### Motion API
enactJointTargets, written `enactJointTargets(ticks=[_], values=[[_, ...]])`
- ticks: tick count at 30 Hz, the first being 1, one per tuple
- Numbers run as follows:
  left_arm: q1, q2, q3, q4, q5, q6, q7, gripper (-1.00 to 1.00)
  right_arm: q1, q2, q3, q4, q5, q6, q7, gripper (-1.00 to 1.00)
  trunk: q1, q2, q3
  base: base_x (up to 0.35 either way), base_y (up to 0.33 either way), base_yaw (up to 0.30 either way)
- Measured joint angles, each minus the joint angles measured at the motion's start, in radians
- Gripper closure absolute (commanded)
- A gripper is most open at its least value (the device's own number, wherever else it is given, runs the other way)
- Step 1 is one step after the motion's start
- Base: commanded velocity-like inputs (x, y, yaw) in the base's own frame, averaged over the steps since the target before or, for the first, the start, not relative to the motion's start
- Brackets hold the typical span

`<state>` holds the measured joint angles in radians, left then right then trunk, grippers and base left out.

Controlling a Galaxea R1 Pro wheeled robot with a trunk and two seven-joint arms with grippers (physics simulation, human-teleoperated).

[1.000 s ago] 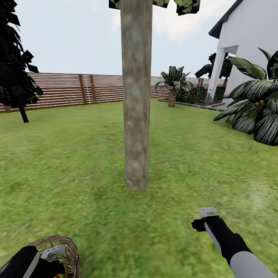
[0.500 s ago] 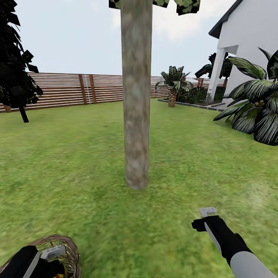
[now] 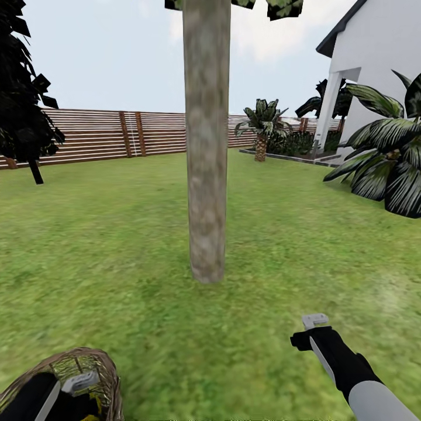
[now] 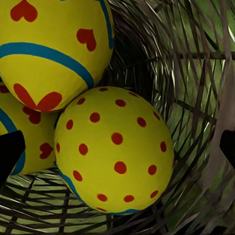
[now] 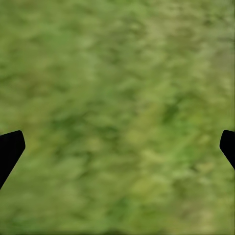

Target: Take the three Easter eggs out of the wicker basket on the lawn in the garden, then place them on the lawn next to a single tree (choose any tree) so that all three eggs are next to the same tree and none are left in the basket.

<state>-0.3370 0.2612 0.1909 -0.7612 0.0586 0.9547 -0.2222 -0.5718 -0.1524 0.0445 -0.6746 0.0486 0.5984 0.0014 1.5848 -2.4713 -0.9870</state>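
Left gripper point(image 4: 117, 147) reaches down into the wicker basket point(image 3: 102, 374) at the near left corner of the head view, its arm coming in low from that corner. Its two dark fingertips point(image 4: 10, 154) stand far apart at the edges of the left wrist view, spread wide and touching nothing. Three eggs lie inside the basket, packed against one another: a yellow one with red dots point(image 4: 113, 149), one with red hearts and a blue band point(image 4: 51, 49), and a third point(image 4: 32, 142) partly hidden behind them. Right gripper point(image 5: 117, 147) is held out forward over the lawn point(image 3: 304, 245), arm stretched from the lower right, fingers likewise wide apart above bare grass. One thick grey-brown tree point(image 3: 206, 146) stands straight ahead, between both arms, well apart from the basket
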Motion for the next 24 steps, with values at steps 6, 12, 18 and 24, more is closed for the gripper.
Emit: enactJointTargets(ticks=[6, 12, 18, 24], values=[[0.000, 0.000, 0.000, 0.000, -0.001, 0.000, 0.000, -1.00, 0.000, 0.000, 0.000, 0.000, 0.000, 0.000, 0.000, -1.00, 0.016, -0.029, -0.020, 0.000, 0.000, 0.000], [0.000, -0.002, 0.000, 0.000, -0.001, 0.000, 0.000, -1.00, 0.000, 0.000, 0.000, 0.001, 0.000, 0.000, 0.000, -1.00, 0.017, -0.029, -0.024, 0.000, 0.000, 0.000], [0.000, -0.013, -0.001, 0.001, -0.002, 0.000, 0.000, -1.00, 0.000, 0.000, 0.000, 0.000, 0.000, 0.000, 0.000, -1.00, 0.020, -0.030, -0.047, 0.000, 0.000, 0.000], [0.000, -0.015, -0.001, 0.001, -0.003, 0.000, 0.000, -1.00, 0.000, 0.000, 0.000, 0.001, 0.000, 0.000, 0.000, -1.00, 0.022, -0.032, -0.067, 0.000, 0.000, 0.000]])
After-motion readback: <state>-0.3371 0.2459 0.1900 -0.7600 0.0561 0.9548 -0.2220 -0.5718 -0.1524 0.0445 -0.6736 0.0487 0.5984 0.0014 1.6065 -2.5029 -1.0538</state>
